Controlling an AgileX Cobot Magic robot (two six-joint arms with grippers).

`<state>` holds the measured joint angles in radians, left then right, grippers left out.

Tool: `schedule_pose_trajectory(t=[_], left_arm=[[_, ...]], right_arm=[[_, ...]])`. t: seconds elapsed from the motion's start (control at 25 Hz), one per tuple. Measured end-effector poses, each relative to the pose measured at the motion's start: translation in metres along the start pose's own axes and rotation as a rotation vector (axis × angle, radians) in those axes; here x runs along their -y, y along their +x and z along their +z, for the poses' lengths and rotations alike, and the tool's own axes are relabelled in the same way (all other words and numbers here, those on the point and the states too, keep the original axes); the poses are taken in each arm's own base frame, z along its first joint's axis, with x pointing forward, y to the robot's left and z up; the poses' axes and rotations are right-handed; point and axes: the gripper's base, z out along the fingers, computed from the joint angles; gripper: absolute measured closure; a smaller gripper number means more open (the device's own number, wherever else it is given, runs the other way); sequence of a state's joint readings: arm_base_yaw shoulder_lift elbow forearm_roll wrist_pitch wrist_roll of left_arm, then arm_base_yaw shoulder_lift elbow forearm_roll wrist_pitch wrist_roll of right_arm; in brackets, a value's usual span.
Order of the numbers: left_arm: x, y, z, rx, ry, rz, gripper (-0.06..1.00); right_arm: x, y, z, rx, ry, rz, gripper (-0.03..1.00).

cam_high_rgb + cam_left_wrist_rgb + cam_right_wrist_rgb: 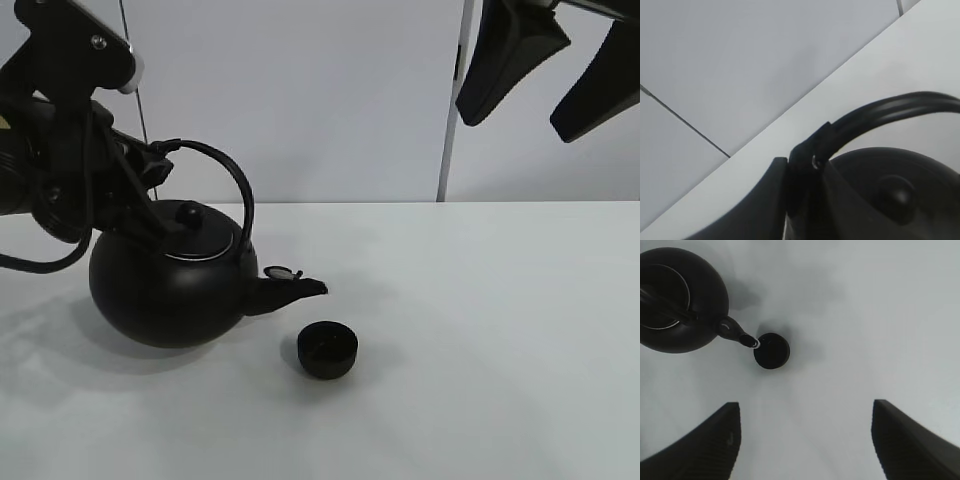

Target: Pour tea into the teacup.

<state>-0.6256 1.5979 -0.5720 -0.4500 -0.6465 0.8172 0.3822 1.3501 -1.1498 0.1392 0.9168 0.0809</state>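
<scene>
Teacup [327,350] stands upright on the white table [500,350], just beside and below the spout [290,292] of the black kettle [170,290]. The left gripper [807,165] is clamped tight on the kettle's arched handle [235,180]. The right gripper [805,440] hangs high above the table, well apart, jaws spread and holding nothing. The spout tip reaches the cup's rim, yet no stream of tea can be made out, so the pour looks lined up but not yet delivering. There is one kettle, one teacup and two grippers.
</scene>
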Motion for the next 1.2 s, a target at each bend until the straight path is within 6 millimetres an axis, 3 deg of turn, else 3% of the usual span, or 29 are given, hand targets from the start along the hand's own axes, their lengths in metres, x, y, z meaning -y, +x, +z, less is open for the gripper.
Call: schedule_pose_trajectory(t=[1.2], left_arm=[[0.0012,0.0011,0.0000,-0.012,0.013,0.042,0.82]], right_arm=[[0.0000,-0.0002,0.0000,0.002,0.000,0.000,0.46]])
